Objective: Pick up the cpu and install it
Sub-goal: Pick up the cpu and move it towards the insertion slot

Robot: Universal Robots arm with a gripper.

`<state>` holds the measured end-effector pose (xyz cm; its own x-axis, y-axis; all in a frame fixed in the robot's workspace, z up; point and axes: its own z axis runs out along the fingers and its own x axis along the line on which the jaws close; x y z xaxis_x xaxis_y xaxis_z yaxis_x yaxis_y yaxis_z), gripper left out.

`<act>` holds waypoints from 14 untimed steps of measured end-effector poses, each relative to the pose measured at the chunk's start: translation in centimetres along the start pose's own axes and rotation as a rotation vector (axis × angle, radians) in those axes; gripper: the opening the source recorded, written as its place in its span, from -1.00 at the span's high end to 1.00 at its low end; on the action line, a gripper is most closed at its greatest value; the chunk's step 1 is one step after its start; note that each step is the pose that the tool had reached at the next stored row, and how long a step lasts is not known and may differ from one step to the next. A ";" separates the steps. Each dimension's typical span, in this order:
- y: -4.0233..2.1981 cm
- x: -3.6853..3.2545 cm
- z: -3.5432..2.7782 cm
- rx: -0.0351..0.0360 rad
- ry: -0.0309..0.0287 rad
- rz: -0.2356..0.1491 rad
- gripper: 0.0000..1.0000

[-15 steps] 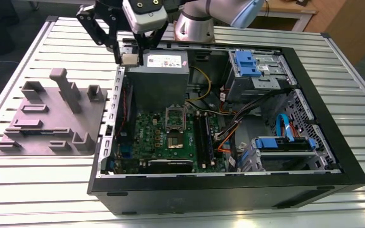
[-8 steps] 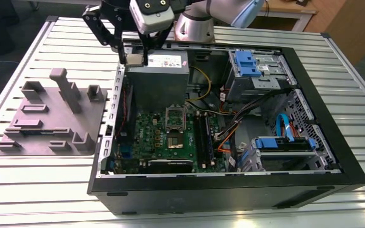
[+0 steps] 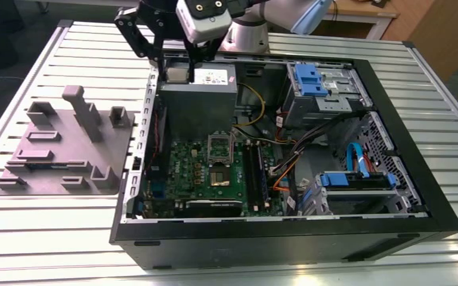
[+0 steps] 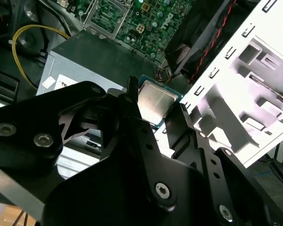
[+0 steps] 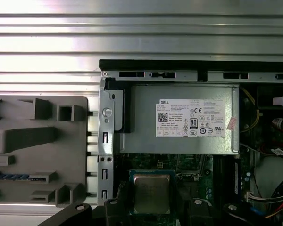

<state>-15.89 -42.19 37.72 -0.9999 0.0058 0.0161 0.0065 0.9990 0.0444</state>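
Observation:
The cpu (image 3: 176, 73), a small square chip with a silvery metal top, hangs between my black fingers (image 3: 159, 56) above the far corner of the grey power supply box (image 3: 197, 101), at the exterior view's left. My gripper (image 4: 155, 110) is shut on the cpu (image 4: 153, 100), one finger on each side. In the first wrist view the cpu (image 5: 151, 192) sits over the edge of the green motherboard (image 5: 188, 169), with the gripper (image 5: 153, 206) around it. The motherboard (image 3: 213, 176) with its socket frame (image 3: 219, 156) lies lower in the open case, away from the gripper.
The open black computer case (image 3: 420, 196) lies on a slatted metal table (image 3: 54, 238). A grey parts fixture (image 3: 62, 149) sits at the exterior view's left of the case. Blue drive bays (image 3: 321, 83) and cable bundles (image 3: 293, 161) fill the case's other side.

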 end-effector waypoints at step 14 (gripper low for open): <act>-0.53 -0.63 -0.01 -0.0001 0.0000 0.000 0.05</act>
<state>-15.26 -42.72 37.70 -0.9999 0.0059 0.0161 0.0066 0.9990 0.0445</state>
